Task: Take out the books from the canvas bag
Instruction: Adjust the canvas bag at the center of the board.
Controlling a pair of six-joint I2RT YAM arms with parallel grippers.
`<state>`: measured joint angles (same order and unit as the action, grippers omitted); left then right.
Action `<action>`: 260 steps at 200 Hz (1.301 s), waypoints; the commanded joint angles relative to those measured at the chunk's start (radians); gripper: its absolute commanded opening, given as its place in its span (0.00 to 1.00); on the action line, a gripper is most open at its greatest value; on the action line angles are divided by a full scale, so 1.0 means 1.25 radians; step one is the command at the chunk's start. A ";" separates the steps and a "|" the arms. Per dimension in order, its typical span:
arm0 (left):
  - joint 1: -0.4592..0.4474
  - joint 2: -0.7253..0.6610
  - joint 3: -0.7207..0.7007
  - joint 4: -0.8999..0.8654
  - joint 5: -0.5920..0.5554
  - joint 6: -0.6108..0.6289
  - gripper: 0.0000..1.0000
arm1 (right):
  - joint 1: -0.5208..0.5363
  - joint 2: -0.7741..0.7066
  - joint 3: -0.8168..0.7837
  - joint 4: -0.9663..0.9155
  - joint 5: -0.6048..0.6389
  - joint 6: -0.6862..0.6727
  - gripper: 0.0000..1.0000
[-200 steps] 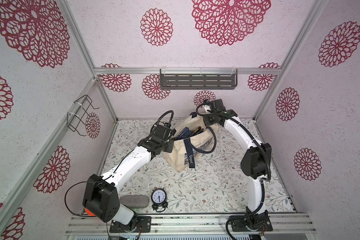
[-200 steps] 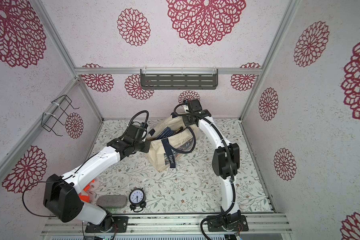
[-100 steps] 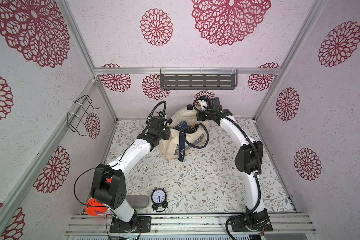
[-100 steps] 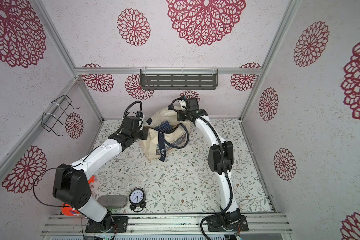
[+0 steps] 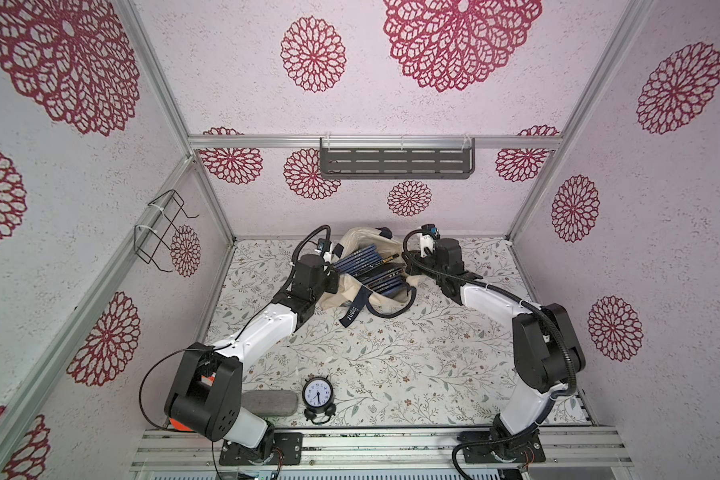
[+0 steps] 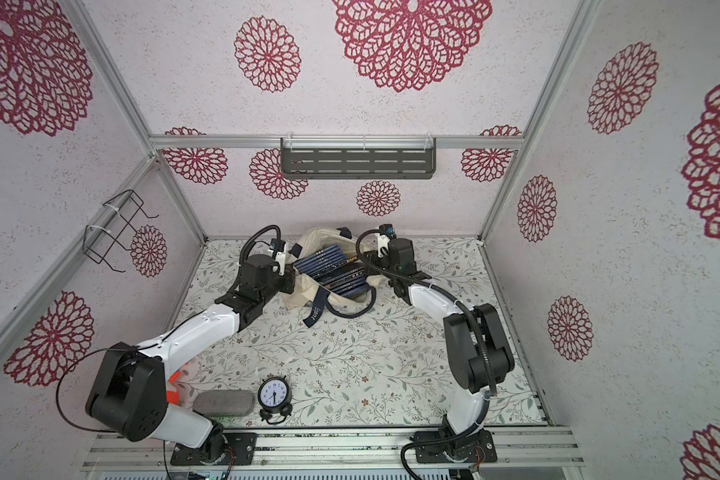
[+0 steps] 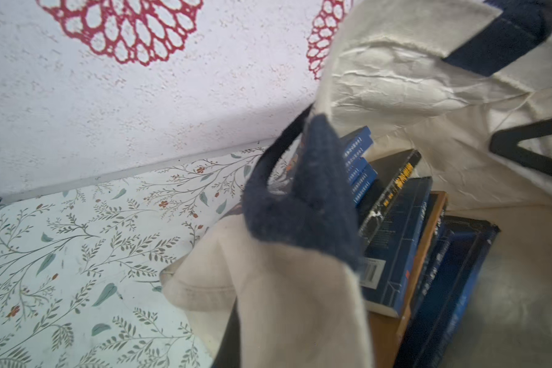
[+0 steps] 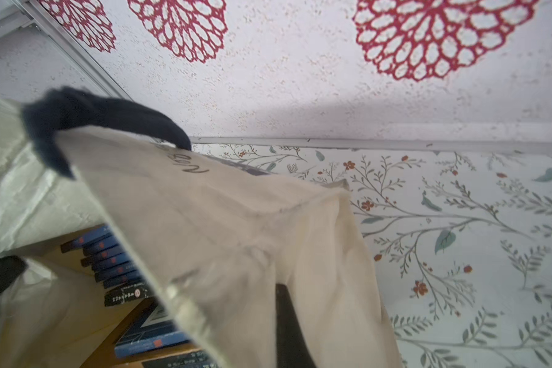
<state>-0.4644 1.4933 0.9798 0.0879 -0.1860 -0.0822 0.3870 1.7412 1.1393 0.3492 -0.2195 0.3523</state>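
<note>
The cream canvas bag (image 5: 356, 243) lies slumped at the back of the table, mouth held apart. Several books (image 5: 368, 270), mostly navy, lie fanned in a slanted stack in the opening, seen in both top views (image 6: 333, 272). My left gripper (image 5: 330, 268) is shut on the bag's cloth on the stack's left side. My right gripper (image 5: 410, 268) is shut on the cloth on its right side. The left wrist view shows bag cloth (image 7: 300, 302) draped over the jaws, a navy strap (image 7: 309, 197) and the books (image 7: 395, 239). The right wrist view shows cloth (image 8: 236, 239) over the books (image 8: 115, 264).
A navy strap with a label (image 5: 352, 313) trails forward on the floral table. A black alarm clock (image 5: 318, 397) and a grey pad (image 5: 269, 402) sit near the front edge. A grey shelf (image 5: 395, 163) hangs on the back wall, a wire rack (image 5: 161, 232) on the left wall.
Both arms kept hold of the bag at about the same height. The right arm swung out to the right, the mouth spread wider, and the books now show fanned out.
</note>
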 commanded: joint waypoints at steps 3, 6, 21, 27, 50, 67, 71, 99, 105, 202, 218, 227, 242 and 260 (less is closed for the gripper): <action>-0.112 -0.073 -0.025 0.019 -0.040 0.082 0.00 | 0.006 -0.070 -0.132 0.155 0.052 0.099 0.00; -0.117 -0.082 -0.030 0.014 -0.039 0.078 0.00 | 0.007 -0.076 -0.148 0.162 0.060 0.106 0.00; -0.125 -0.119 -0.055 -0.008 0.015 0.050 0.00 | 0.007 -0.101 -0.211 0.202 0.095 0.134 0.00; -0.125 -0.129 -0.068 -0.010 0.035 0.047 0.00 | 0.008 -0.108 -0.236 0.218 0.111 0.143 0.00; -0.131 -0.136 -0.112 -0.016 0.067 0.056 0.00 | 0.008 -0.111 -0.298 0.246 0.161 0.176 0.00; -0.135 -0.121 -0.135 0.016 0.027 0.049 0.00 | 0.007 -0.094 -0.312 0.255 0.177 0.188 0.00; -0.135 -0.115 -0.139 0.026 0.027 0.051 0.00 | 0.007 -0.091 -0.315 0.259 0.183 0.190 0.00; -0.135 -0.084 -0.130 0.060 0.017 0.034 0.00 | 0.005 -0.052 -0.303 0.271 0.217 0.193 0.00; -0.135 -0.078 -0.125 0.057 0.019 0.029 0.00 | 0.003 -0.040 -0.296 0.274 0.218 0.193 0.00; -0.153 -0.036 -0.135 0.104 -0.141 -0.048 0.00 | 0.003 -0.071 -0.287 0.226 0.241 0.266 0.17; -0.161 -0.028 -0.127 0.103 -0.166 -0.061 0.00 | 0.008 -0.139 -0.315 0.185 0.272 0.269 0.31; -0.165 -0.029 -0.127 0.103 -0.172 -0.064 0.00 | 0.009 -0.178 -0.338 0.176 0.283 0.275 0.38; -0.173 -0.037 -0.131 0.105 -0.169 -0.069 0.00 | 0.011 -0.236 -0.367 0.155 0.288 0.283 0.52; -0.189 -0.043 -0.130 0.100 -0.147 -0.049 0.00 | 0.019 -0.306 -0.386 0.120 0.289 0.290 0.59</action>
<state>-0.6834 1.4410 0.8085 0.1825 -0.3546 -0.1471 0.3962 1.4666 0.6781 0.5667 0.1028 0.6884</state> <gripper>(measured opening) 0.081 0.559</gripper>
